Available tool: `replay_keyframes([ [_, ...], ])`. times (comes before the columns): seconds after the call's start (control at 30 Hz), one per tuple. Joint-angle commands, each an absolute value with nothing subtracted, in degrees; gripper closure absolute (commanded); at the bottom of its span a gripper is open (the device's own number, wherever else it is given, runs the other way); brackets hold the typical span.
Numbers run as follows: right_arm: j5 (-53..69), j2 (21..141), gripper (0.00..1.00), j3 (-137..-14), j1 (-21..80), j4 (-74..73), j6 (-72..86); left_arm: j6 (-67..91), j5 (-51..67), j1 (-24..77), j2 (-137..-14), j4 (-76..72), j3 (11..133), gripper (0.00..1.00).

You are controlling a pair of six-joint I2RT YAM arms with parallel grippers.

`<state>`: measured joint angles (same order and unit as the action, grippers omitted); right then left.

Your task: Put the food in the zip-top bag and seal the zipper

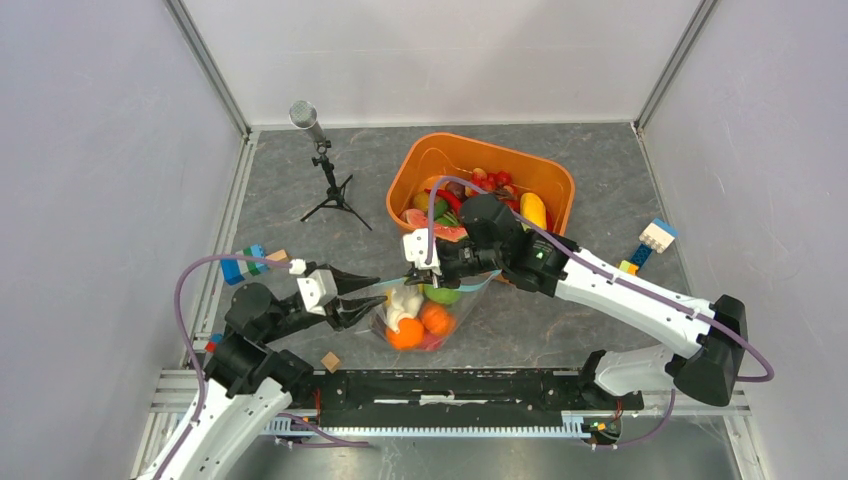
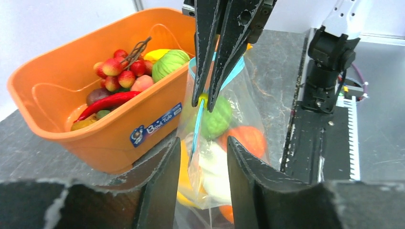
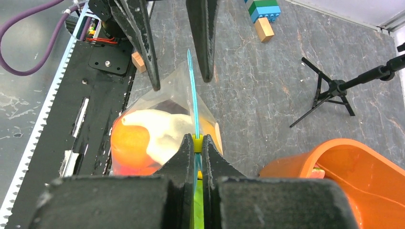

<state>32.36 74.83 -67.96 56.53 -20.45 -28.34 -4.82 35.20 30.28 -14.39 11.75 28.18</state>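
Food [image 1: 405, 333] already lay in the zip-top bag [image 2: 240, 98], the right claw [image 3: 197, 139] clenched on its zipper [image 3: 192, 86] with sealing seemingly unfinished, while the left claw [image 2: 203, 140] straddled the bag, released.

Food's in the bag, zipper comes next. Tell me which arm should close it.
Right. The right gripper is shut on the zipper at the yellow slider, while the left gripper stands open astride the zip-top bag.

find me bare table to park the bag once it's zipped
Bare table lies between the orange bin and the right wall, beyond the building blocks. More lies between the microphone stand and the left wall. Crowded at centre: the left gripper straddles the zip-top bag, the right gripper pinches its zipper, bin close behind.
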Motion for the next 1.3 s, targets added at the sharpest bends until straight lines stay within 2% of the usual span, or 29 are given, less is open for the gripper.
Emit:
replay_keyframes([
  [0.0, 34.54, 74.54, 1.0, -69.7, 56.55, -18.37, -27.68, -4.41, 41.93, 30.06, -18.61, 7.7, 31.2, 0.52],
  [0.1, 34.54, 74.41, 1.0, -69.7, 56.57, -18.28, -27.69, -5.92, 42.42, 30.06, -20.63, 9.5, 32.13, 0.56],
  [0.27, 33.86, 73.59, 1.0, -68.7, 56.58, -18.7, -28.07, -6.73, 39.25, 30.06, -21.35, 9.78, 32.43, 0.93],
  [0.3, 33.12, 73.22, 1.0, -68.25, 56.56, -18.85, -28.25, -6.82, 37.95, 30.08, -21.07, 10.01, 32.44, 0.97],
  [0.63, 25.22, 68.83, 1.0, -64.35, 55.26, -20.52, -28.24, -7.09, 26.19, 30.06, -11.45, 13.62, 30.17, 0.98],
  [1.27, 25.15, 57.99, 1.0, -55.68, 44.89, -24.66, -29.35, -8.48, 22.49, 30.06, -9.3, 18.18, 30.66, 0.98],
])
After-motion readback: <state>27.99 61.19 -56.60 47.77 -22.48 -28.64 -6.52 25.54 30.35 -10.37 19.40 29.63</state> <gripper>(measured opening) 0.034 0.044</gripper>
